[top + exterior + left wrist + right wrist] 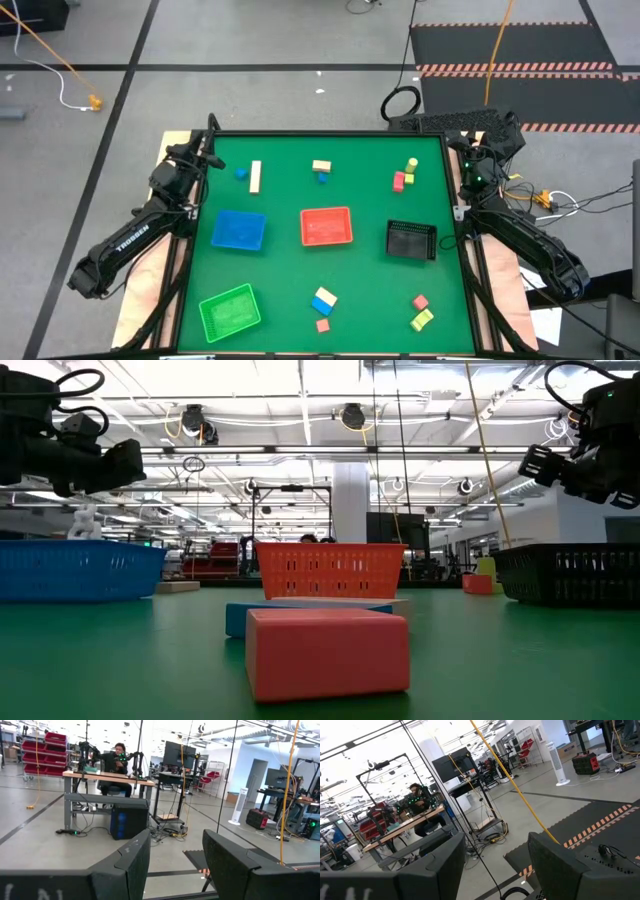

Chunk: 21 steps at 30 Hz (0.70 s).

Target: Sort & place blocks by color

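- Nearest the low camera: a red block lying on the green tabletop, with a blue block and a pale tan bar just behind it; together they hide the lower part of the red tray.
- Trays, four: blue tray, red tray, black tray in a row across the middle; green tray at the near left corner.
- Blocks, about twelve, all loose on the tabletop, none in a tray.
- Far side: small blue cube beside a tan bar; tan block touching a blue one; pink and yellow-green pair.
- Near side: tan, blue and red cluster; red and yellow-green blocks.
- Left pincer raised at the far left corner, fingers apart, grasping nothing.
- Right pincer at the far right corner, released, empty.
- A seated person at a desk in the room beyond.
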Each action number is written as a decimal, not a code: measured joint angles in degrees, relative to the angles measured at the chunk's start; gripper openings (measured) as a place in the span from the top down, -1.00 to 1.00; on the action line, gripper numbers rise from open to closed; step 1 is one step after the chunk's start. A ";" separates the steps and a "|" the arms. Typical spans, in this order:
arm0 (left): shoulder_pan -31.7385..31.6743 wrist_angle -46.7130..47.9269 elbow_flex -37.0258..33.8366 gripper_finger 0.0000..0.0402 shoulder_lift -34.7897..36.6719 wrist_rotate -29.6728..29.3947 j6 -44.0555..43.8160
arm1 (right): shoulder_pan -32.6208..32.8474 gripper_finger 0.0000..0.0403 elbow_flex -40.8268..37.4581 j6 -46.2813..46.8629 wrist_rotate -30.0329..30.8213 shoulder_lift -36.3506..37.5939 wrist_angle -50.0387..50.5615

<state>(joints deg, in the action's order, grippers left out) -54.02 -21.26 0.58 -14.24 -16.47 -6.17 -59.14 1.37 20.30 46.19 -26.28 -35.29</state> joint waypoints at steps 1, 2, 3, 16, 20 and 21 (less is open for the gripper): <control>0.00 0.00 0.02 0.08 0.00 -0.01 -0.02 | -0.01 -0.04 -0.01 0.01 0.02 0.01 0.00; 0.00 0.00 0.00 0.08 0.00 0.00 -0.02 | 0.01 -0.04 0.00 0.00 0.01 0.01 0.00; 0.00 0.00 0.00 0.08 0.00 0.00 -0.02 | -0.01 -0.04 0.00 0.02 0.02 0.00 0.00; 0.00 0.00 0.01 0.08 0.00 0.00 -1.95 | -0.01 -0.04 -0.02 0.02 0.02 0.00 0.00; 0.00 -0.05 0.01 0.08 0.00 0.00 -3.05 | -0.01 -0.04 0.00 0.00 0.02 0.02 0.00; 0.00 -0.09 0.01 0.08 0.00 0.00 -2.96 | 0.00 -0.04 0.00 0.02 0.02 0.02 0.00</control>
<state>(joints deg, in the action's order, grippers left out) -54.02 -21.34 0.59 -14.24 -16.47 -9.14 -59.14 1.37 20.32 46.22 -26.27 -35.29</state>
